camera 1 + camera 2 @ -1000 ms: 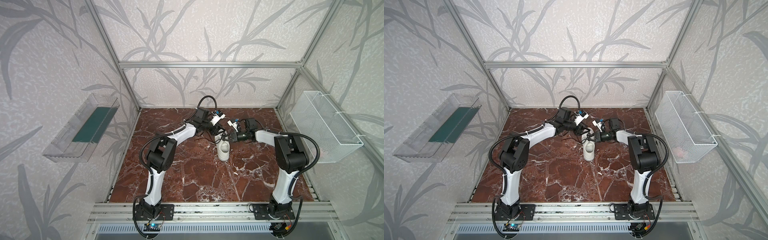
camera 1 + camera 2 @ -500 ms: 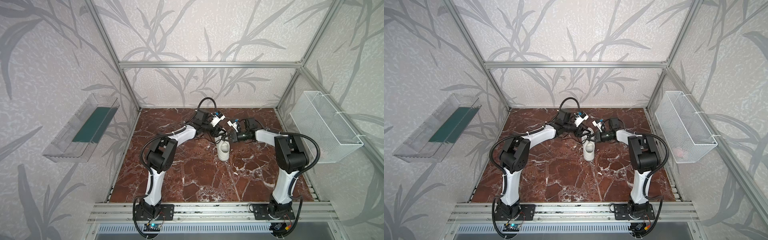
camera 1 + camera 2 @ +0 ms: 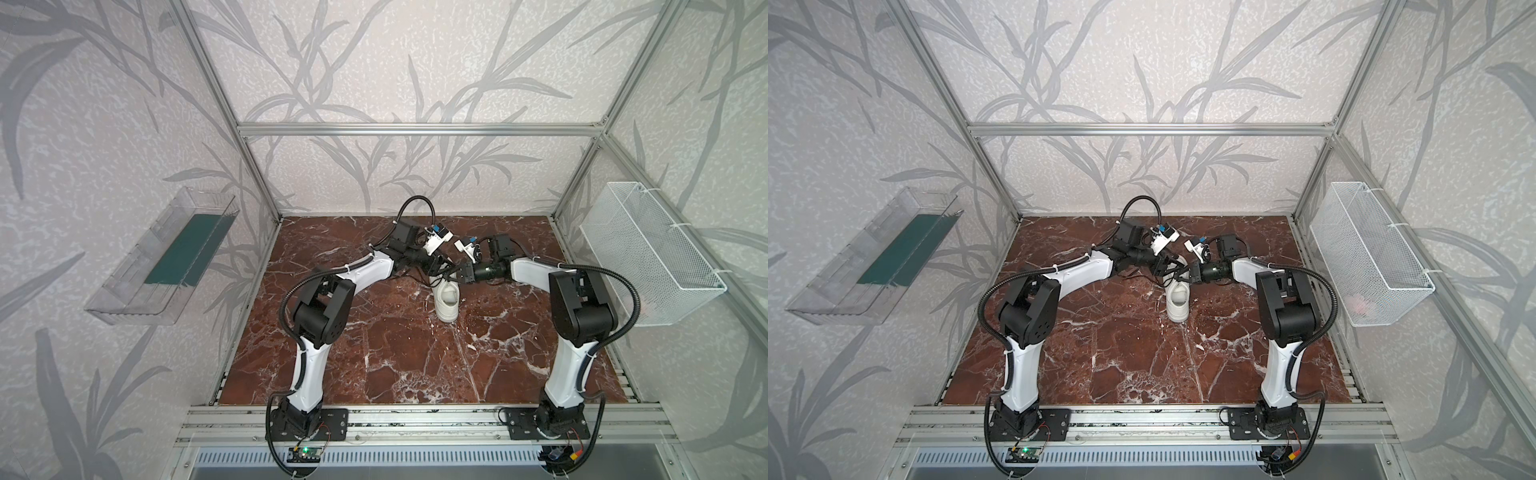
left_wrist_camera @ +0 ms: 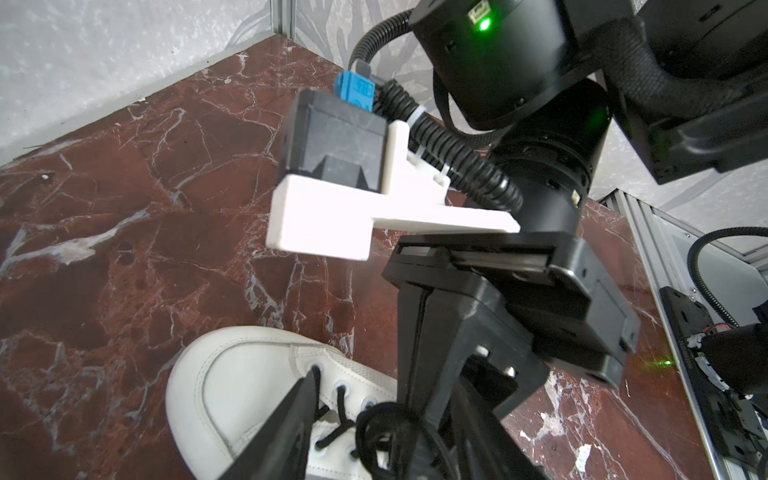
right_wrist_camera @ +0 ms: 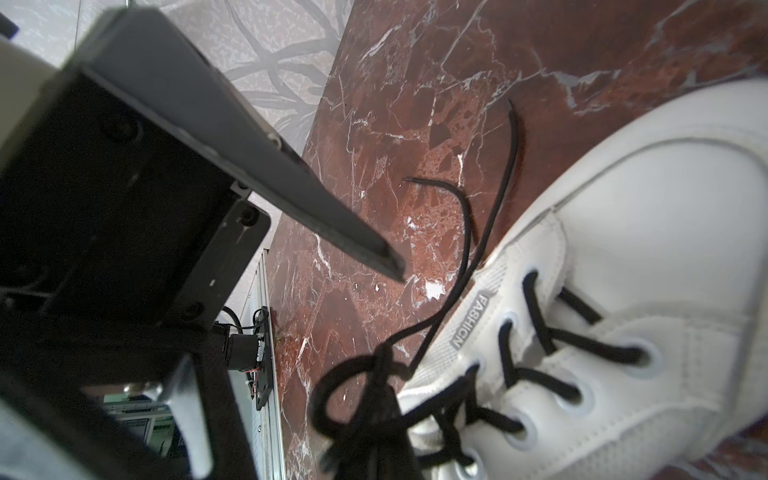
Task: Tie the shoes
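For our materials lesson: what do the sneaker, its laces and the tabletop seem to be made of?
Sneaker: smooth white leather or imitation, stitched seams, soft sheen.
Laces: matte black woven cord.
Tabletop: glossy red-brown marble or marble-look sheet, white veins.

A robotics lab's test cell is filling both top views: 2 white-and-black robot arms (image 3: 320,311) are standing bolted to a slotted aluminium rail (image 3: 415,419) at the near edge, a circuit board (image 3: 305,454) glowing green nearer still. An aluminium frame (image 3: 415,129) is boxing in a marble-patterned tabletop (image 3: 395,353), leaf-print panels (image 3: 374,62) are forming the walls, and a clear plastic tray (image 3: 120,286) on the left and a white wire basket (image 3: 648,257) on the right are hanging from them.
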